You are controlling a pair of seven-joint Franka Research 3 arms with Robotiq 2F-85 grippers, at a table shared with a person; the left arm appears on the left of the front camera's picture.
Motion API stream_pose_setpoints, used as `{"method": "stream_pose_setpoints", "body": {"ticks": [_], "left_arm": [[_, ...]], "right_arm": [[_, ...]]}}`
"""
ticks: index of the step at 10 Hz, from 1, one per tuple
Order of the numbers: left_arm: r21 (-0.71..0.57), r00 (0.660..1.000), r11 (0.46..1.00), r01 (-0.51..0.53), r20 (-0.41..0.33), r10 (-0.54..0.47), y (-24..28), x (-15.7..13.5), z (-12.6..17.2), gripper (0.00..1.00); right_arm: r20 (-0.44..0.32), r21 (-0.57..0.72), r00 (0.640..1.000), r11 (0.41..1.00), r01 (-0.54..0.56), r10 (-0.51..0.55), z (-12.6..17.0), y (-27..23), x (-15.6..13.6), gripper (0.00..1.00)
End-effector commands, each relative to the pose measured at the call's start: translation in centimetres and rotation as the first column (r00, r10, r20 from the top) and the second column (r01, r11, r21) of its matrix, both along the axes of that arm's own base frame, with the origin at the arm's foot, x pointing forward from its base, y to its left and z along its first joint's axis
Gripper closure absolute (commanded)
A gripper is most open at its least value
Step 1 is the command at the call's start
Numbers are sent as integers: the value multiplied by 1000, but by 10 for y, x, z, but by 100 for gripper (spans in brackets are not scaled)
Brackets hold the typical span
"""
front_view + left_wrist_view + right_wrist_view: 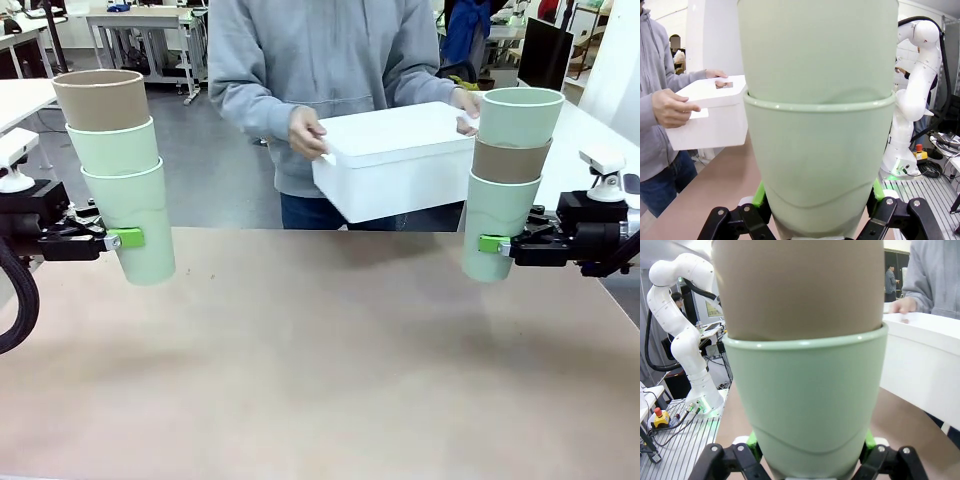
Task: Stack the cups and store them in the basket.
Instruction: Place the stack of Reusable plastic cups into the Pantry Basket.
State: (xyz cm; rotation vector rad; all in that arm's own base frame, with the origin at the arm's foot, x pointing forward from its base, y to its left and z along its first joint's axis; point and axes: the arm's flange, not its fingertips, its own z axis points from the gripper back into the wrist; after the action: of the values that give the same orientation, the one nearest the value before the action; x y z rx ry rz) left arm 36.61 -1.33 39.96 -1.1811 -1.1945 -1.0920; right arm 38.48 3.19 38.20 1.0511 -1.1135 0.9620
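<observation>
My left gripper (128, 238) is shut on a stack of three cups (122, 170): two mint green ones with a tan one on top, held above the table at the left. In the left wrist view the mint cups (817, 125) rise between the green pads (759, 194). My right gripper (492, 243) is shut on another stack (505, 180): mint, tan, mint, lifted at the right. Its wrist view shows the mint cup (807, 405) with the tan cup (800, 287) nested in it. A person holds the white basket (395, 160) tilted in both hands beyond the far table edge.
The brown table top (320, 350) lies bare between the two arms. The person in a grey hoodie stands at the far middle, hands (305, 132) on the basket's rim. Other tables and a white robot arm (915, 90) stand farther off.
</observation>
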Motion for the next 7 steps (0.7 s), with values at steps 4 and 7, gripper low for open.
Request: {"method": "stream_pose_setpoints", "body": {"ticks": [4,7], "left_arm": [[-11,1000,1000,2,9,-2,1,-1,4,14],[-11,1000,1000,2,9,-2,1,-1,4,14]], "right_arm": [[8,2,1000,1000,4,-4,3,0,0,15],[8,2,1000,1000,4,-4,3,0,0,15]]}}
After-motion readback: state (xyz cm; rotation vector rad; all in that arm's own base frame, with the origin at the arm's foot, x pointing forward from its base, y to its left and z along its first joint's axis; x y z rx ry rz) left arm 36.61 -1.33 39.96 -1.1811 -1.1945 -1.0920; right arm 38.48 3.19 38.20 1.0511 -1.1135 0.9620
